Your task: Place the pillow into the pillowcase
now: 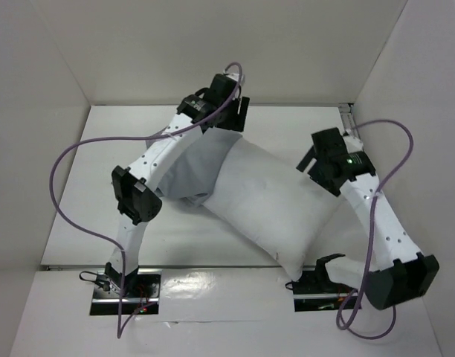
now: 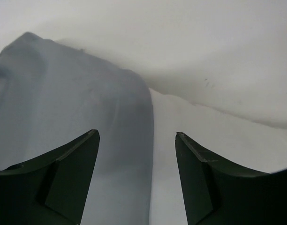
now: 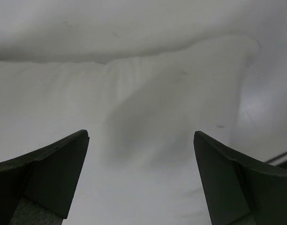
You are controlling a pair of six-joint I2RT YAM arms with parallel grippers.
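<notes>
Top view: pillow (image 1: 276, 204) lies slantwise on the table (image 1: 205, 242), one end pointing to the far left and the other near the right arm's base. The pillowcase (image 1: 190, 169) lies crumpled at the pillow's far-left end, touching it. The pillow's corner overlaps the grey cloth there. Cannot tell whether that corner is inside the opening. The rest of the pillow is bare white, outside the case.

Left gripper (image 1: 241, 113) hangs at the far side of the pillow's far-left end, over the pillowcase's far edge. Left wrist view: left gripper (image 2: 136, 135) has its jaws spread with nothing between them. Below it the grey pillowcase (image 2: 64, 108) is on one side and the white pillow (image 2: 181, 122) just beside it on the other, the cloth edge running roughly between the fingers (image 2: 68, 183).

Right gripper (image 1: 309, 158) is at the pillow's far-right edge, close above it. Right wrist view: right gripper (image 3: 141, 136) has its jaws wide apart, holding nothing, with the pillow (image 3: 148, 89) filling the space beneath. Contact with the fabric cannot be judged.

A purple cable (image 1: 64, 186) loops off each arm, clear of the pillow.
</notes>
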